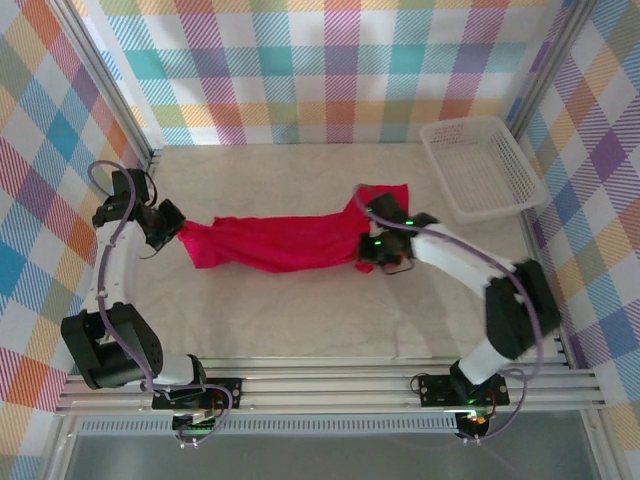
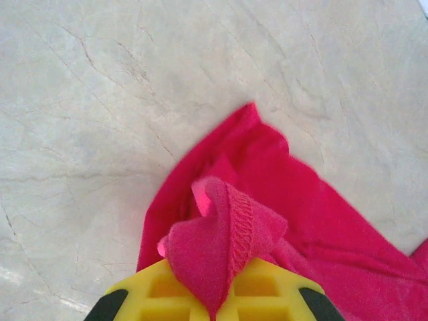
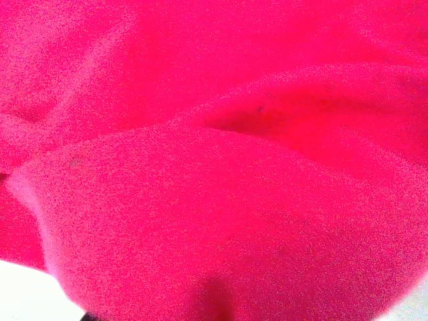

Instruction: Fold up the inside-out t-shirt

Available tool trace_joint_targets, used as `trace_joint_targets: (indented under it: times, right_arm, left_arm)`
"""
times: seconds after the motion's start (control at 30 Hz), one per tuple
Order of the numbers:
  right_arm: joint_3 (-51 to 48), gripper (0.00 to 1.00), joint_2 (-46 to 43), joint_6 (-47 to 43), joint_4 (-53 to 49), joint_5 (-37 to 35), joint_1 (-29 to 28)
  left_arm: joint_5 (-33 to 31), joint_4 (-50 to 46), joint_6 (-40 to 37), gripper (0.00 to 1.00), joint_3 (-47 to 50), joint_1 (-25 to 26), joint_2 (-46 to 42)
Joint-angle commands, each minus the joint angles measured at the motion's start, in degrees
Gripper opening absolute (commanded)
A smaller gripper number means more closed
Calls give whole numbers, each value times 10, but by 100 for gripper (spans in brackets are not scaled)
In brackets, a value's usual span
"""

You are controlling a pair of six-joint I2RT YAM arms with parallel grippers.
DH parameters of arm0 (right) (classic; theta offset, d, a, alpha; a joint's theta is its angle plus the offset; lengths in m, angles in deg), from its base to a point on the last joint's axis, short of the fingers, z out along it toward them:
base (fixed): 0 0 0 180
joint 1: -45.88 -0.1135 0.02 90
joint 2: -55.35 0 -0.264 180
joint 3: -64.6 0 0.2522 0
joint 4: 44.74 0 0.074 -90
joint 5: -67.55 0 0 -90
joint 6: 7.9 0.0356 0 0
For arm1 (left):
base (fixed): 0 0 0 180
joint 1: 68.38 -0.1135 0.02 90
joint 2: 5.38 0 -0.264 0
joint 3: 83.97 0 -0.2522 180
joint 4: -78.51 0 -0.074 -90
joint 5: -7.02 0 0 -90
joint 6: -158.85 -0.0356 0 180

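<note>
The inside-out t-shirt [image 1: 270, 245], crimson and bunched, lies as a long band across the middle of the table. My left gripper [image 1: 178, 228] holds its left end. In the left wrist view the yellow fingers [image 2: 167, 294] are shut on a stitched hem fold of the t-shirt [image 2: 221, 234], and the left gripper [image 2: 214, 306] pinches it at the bottom centre. My right gripper [image 1: 368, 252] sits on the band's right end, below a flap that spreads toward the back. In the right wrist view, red cloth [image 3: 214, 167] hides the fingers and gathers into a crease at the bottom middle.
A white mesh basket [image 1: 480, 165] stands at the back right corner. The pale marbled table top [image 1: 300, 320] lies bare in front of the shirt. Checked walls close in the left, back and right sides. A metal rail [image 1: 330, 385] runs along the near edge.
</note>
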Motion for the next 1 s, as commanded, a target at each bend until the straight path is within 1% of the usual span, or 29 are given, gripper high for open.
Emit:
trace_joint_targets:
  times: [0.0, 0.1, 0.13, 0.17, 0.23, 0.3, 0.4, 0.47, 0.53, 0.57, 0.63, 0.7, 0.73, 0.77, 0.8, 0.83, 0.87, 0.9, 0.93, 0.97]
  right_arm:
    - [-42, 0, -74, -45, -69, 43, 38]
    - [-70, 0, -108, -55, -77, 53, 64]
    - [-76, 0, -110, -55, -76, 58, 67]
    - [-81, 0, -110, -55, -73, 62, 69]
    - [-87, 0, -104, -57, -74, 62, 70]
    - [-90, 0, -103, -60, -73, 66, 72]
    - [-87, 0, -103, -70, -78, 80, 75]
    - [-76, 0, -101, -79, -88, 105, 75]
    - [-59, 0, -93, -89, -106, 129, 76]
    - [-50, 0, -90, -96, -118, 138, 77]
    - [-36, 0, -82, -109, -137, 156, 84]
    - [-26, 0, -74, -123, -155, 174, 99]
    - [-23, 0, -70, -128, -164, 169, 106]
    - [-22, 7, -66, -129, -172, 152, 114]
    - [-23, 31, -64, -124, -180, 121, 123]
    - [-26, 47, -65, -117, -186, 80, 128]
    - [-34, 53, -70, -106, -188, 24, 132]
    - [-44, 60, -77, -97, -185, -23, 138]
    - [-54, 60, -84, -91, -177, -46, 146]
    - [-66, 58, -93, -86, -164, -57, 155]
  left_arm:
    - [-14, -10, -10, 2, -13, -11, -3]
    - [-15, -2, -6, 6, 1, -11, 5]
    - [-19, -1, -5, 8, 6, -11, 7]
    - [-28, 0, -4, 14, 12, -11, 10]
    - [-62, -14, -11, 19, 12, -11, 17]
    - [-115, -40, -20, 28, -1, -11, 23]
    - [-179, -61, -33, 30, -21, -4, 11]
    - [-203, -60, -37, 29, -28, 28, -13]
    - [-188, -36, -37, 29, -19, 87, -41]
    - [-164, -12, -33, 29, -6, 132, -52]
    - [-81, 70, -24, 29, 36, 213, -64]
    - [22, 195, -17, 32, 94, 298, -61]
    - [54, 257, -19, 34, 115, 331, -52]
    - [71, 318, -23, 35, 131, 369, -40]
    - [79, 359, -35, 36, 140, 402, -25]
    - [88, 386, -55, 37, 144, 426, -9]
    - [95, 408, -83, 38, 144, 452, 10]
    - [99, 422, -113, 38, 141, 475, 28]
    - [100, 431, -139, 39, 138, 493, 43]
    - [94, 438, -164, 39, 133, 513, 62]
